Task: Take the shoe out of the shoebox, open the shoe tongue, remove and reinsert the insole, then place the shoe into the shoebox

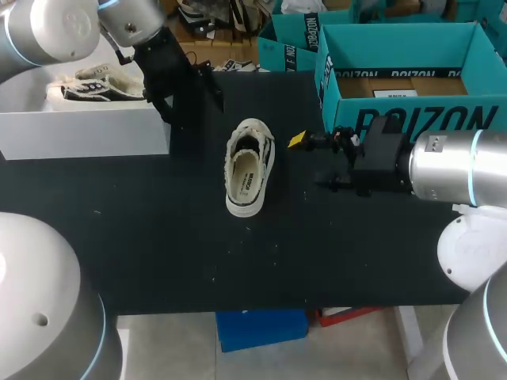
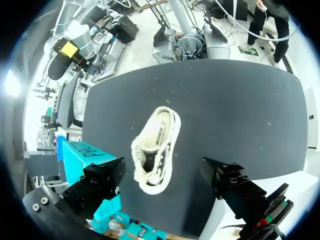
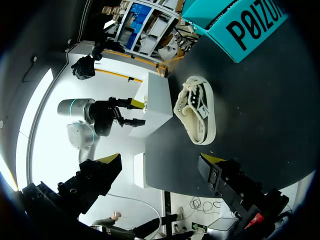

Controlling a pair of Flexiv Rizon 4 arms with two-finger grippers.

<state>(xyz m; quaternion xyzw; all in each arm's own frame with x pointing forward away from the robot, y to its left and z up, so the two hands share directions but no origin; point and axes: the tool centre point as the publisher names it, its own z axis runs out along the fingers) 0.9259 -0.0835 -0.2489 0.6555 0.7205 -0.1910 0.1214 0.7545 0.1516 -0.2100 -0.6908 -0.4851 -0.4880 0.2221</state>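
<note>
Shoe [image 1: 249, 168] [image 2: 155, 150] [image 3: 196, 116]: cream low sneaker with frayed edge and dark side marks, upright on its sole mid-table, outside the box. Nothing touches it.
Insole: pale, seen through the shoe's opening in the head view. Can't tell how well it is seated.
Shoebox [image 1: 412, 119] [image 2: 80, 150] [image 3: 240, 25]: teal, lid off, at the table's right far corner, near the shoe but apart from it.
Left gripper [image 1: 194, 89] [image 2: 164, 167] [image 3: 140, 112]: fingers spread wide, holding nothing. It is above the table's far left part, beside the white box. In its wrist view the shoe lies ahead, between the lines of the two fingers, with no contact.
Right gripper [image 1: 313, 162] [image 3: 159, 162]: fingers spread apart, empty, high over the table just right of the shoe, in front of the shoebox. One yellow tip points at the shoe's side and a gap remains.
Table [image 1: 158, 237]: black top.
White box [image 1: 79, 127] [image 3: 155, 100]: at the far left edge, with a second shoe [image 1: 87, 83] lying in it.
Second teal box [image 1: 289, 39]: behind the shoebox, at the far edge.
</note>
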